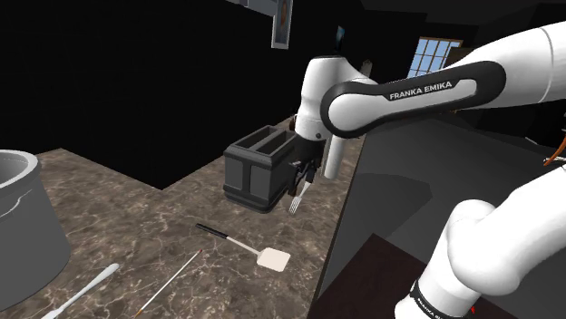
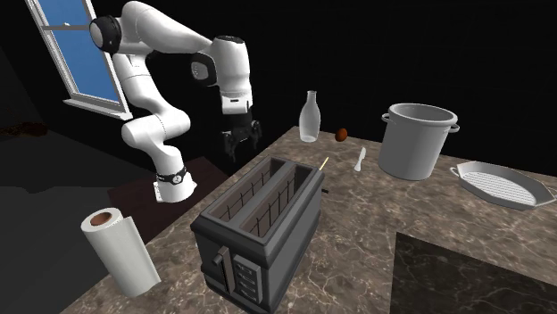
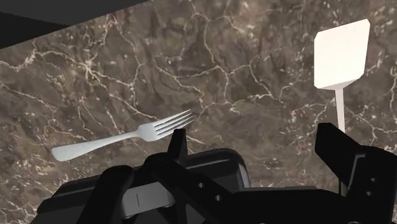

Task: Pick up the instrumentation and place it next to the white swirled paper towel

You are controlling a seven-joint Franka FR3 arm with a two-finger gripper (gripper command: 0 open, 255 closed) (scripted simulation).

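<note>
A silver fork [image 3: 121, 141] appears to lie on the brown marble counter [image 3: 242, 70]. Its tines end just beside one fingertip [image 3: 177, 141], outside the gap between the fingers. My black gripper [image 3: 254, 137] hovers over the counter, open, holding nothing. In the shoulder view the fork [image 1: 297, 202] shows just under the gripper [image 1: 306, 179], beside the dark toaster [image 1: 258, 168]. The white paper towel roll [image 2: 120, 250] stands upright at the counter's near corner in the second exterior view, to the left of the toaster.
A white spatula [image 3: 341, 54] lies near the other finger, also seen as the spatula [image 1: 271, 260]. A big grey pot [image 2: 417, 138], a glass bottle [image 2: 309, 116], a white tray [image 2: 500, 185] and a small brown object [image 2: 343, 135] stand farther along. A white utensil [image 1: 86, 290] and a thin stick [image 1: 172, 279] lie near the pot.
</note>
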